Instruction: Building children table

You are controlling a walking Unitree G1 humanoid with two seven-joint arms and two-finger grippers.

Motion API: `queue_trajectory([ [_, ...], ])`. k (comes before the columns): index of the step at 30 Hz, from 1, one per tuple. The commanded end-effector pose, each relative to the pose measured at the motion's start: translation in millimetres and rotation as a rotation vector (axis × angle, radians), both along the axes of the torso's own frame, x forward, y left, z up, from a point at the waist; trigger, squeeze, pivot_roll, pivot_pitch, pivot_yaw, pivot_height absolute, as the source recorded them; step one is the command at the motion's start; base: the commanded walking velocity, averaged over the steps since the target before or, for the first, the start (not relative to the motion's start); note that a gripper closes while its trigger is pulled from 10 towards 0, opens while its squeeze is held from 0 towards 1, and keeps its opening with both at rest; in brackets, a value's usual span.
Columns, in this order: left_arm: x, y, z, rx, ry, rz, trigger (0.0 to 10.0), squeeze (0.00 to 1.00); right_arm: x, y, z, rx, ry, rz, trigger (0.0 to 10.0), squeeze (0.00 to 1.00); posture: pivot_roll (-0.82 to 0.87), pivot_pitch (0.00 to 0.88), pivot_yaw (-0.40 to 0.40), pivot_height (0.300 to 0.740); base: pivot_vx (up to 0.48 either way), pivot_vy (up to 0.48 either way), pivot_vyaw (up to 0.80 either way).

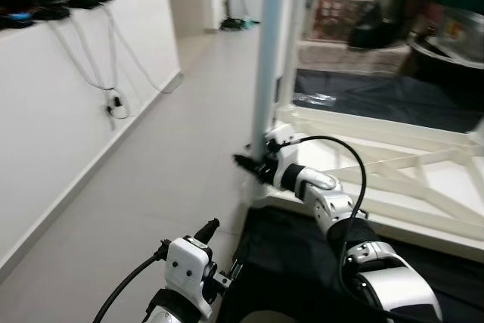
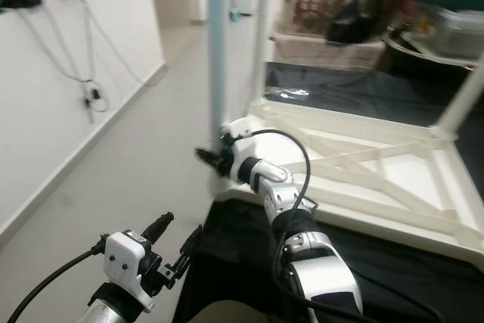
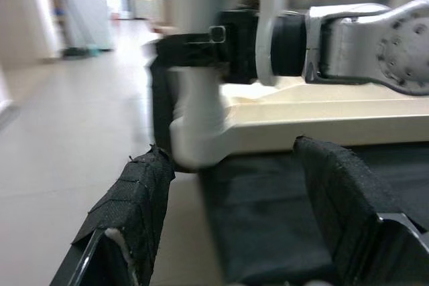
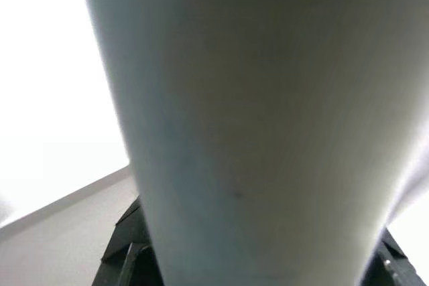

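Note:
A white children's table top (image 1: 393,179) lies upside down on a black cloth, its ribbed underside facing up. A pale blue-grey leg (image 1: 266,51) stands upright at its near left corner. My right gripper (image 1: 253,166) is shut on this leg just above the corner; up close in the right wrist view the leg (image 4: 255,112) sits between the black fingers. My left gripper (image 1: 223,251) hangs low in front of the corner, open and holding nothing. In the left wrist view its fingers (image 3: 127,212) frame the corner and the right wrist.
Black cloth (image 1: 295,270) covers the work table under the table top. Storage boxes (image 1: 348,13) with an orange lid are stacked behind it. A white wall with hanging cables (image 1: 113,104) runs along the left, and open tiled floor (image 1: 166,172) lies between. Another leg (image 2: 461,104) leans at the far right.

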State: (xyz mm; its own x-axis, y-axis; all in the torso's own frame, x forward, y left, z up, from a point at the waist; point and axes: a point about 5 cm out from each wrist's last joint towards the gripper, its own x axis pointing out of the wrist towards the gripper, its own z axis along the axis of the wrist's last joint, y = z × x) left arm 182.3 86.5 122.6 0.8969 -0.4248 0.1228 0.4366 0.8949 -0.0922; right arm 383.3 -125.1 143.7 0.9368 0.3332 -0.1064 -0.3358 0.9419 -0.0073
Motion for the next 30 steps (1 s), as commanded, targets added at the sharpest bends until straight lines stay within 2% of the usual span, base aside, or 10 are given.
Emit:
queue_trajectory([
  [1,-1.2,0.8,-6.1,0.002,0.024,0.002,10.0,0.0,-5.4,-43.1,-10.7,-0.051,0.038,-0.361,0.0,0.0,0.06,0.0,-0.026,0.74,0.0,0.0,0.0],
  [7,-1.9,1.1,-6.9,0.002,0.028,-0.001,10.0,0.0,-26.9,-54.7,-20.2,0.032,0.071,-0.64,0.0,0.0,0.05,0.0,-0.022,0.74,0.0,0.0,0.0],
  [11,-1.8,1.2,-7.3,0.001,0.029,-0.002,10.0,0.0,-30.4,-47.6,-23.3,0.041,0.084,-0.635,0.0,0.0,0.05,0.0,-0.026,0.74,0.0,0.0,0.0],
  [12,-1.7,1.3,-7.5,0.001,0.03,-0.001,10.0,0.0,-29.8,-36.3,-25.4,0.058,0.086,-0.585,10.0,0.0,0.05,0.0,-0.026,0.74,0.0,0.0,0.0],
  [13,-1.5,1.3,-7.5,0.001,0.03,0.0,10.0,0.0,-27.1,-23.6,-22.5,0.096,0.05,-0.484,10.0,1.0,0.05,0.0,-0.028,0.74,0.0,0.0,0.0],
  [19,-0.8,1.4,-7.0,0.001,0.029,0.003,10.0,0.0,-17.7,-10.1,-9.2,0.143,-0.066,-0.368,10.0,1.0,0.06,0.0,-0.029,0.74,0.0,0.0,0.0],
  [20,-0.6,1.6,-7.0,0.0,0.029,0.004,10.0,0.0,-15.4,-9.3,-3.0,0.167,-0.095,-0.367,10.0,0.0,0.05,0.0,-0.03,0.74,0.0,0.0,0.0],
  [24,-0.4,1.5,-6.9,0.0,0.028,0.003,10.0,0.0,-10.4,-10.7,10.5,0.229,-0.156,-0.263,10.0,0.0,0.05,0.0,-0.03,0.74,0.0,0.0,0.0],
  [28,0.4,1.1,-6.2,-0.001,0.025,0.003,10.0,0.0,-9.6,-11.3,18.0,0.357,-0.066,0.189,10.0,0.0,0.05,0.0,-0.029,0.74,0.0,0.0,0.0],
  [30,0.4,1.1,-6.2,0.0,0.025,0.003,10.0,0.0,-11.5,-12.4,17.8,0.367,-0.038,0.266,10.0,0.0,0.05,0.0,-0.029,0.74,0.0,0.0,0.0],
])
